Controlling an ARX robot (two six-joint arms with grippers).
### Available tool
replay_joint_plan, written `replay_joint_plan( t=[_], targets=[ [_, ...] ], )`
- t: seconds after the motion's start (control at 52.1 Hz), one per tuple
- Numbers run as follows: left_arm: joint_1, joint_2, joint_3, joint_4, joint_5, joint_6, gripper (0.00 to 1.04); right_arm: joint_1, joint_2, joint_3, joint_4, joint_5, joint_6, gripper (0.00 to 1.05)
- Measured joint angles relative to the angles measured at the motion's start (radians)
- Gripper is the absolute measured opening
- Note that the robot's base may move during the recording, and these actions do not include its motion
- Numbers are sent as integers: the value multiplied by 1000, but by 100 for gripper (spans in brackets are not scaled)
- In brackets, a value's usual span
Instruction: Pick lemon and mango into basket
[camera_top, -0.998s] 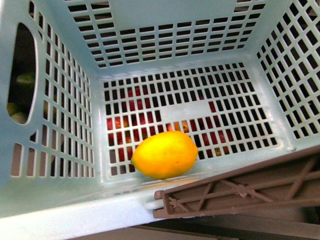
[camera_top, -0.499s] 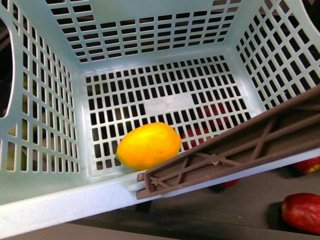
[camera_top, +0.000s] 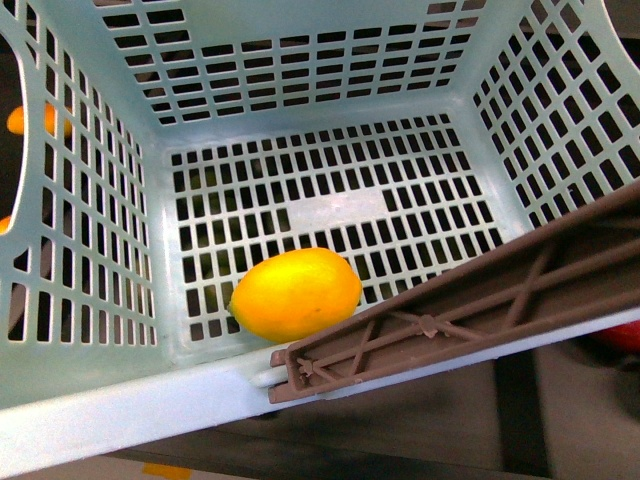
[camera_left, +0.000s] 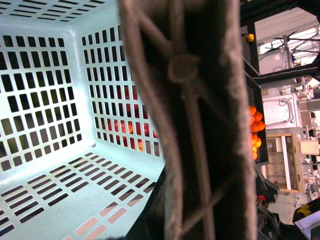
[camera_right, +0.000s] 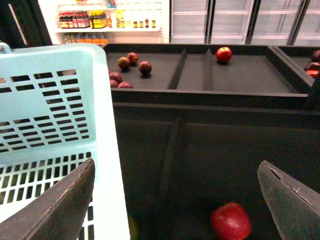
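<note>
The aqua basket (camera_top: 90, 420) fills the front view. The yellow lemon (camera_top: 295, 293) lies on its slotted floor by the near wall. The brown handle (camera_top: 450, 320) slants across the near right rim. My left gripper is shut on the basket by that handle (camera_left: 195, 120), which fills the left wrist view and hides the fingers. My right gripper (camera_right: 177, 200) is open and empty beside the basket wall (camera_right: 50, 110), above a dark bin. A red fruit (camera_right: 230, 221) lies below it. I cannot tell whether it is the mango.
Dark shelf bins with dividers (camera_right: 177, 70) hold a red apple (camera_right: 224, 54) and dark red fruits (camera_right: 125, 62). Orange fruit (camera_top: 25, 118) shows through the basket's left wall. A pile of oranges (camera_left: 255, 135) lies past the handle. Store shelves and fridges stand behind.
The basket has shifted over the bins. The red fruits seen under its floor have left view, and orange fruit now shows at the left. The lemon stays by the near wall.
</note>
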Motion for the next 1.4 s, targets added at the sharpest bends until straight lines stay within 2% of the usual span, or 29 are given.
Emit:
replay_joint_plan(
  t=[1.402],
  targets=[
    [0, -2, -2, 0, 1, 2, 4, 0, 0, -2, -1, 0, 0, 96]
  ],
)
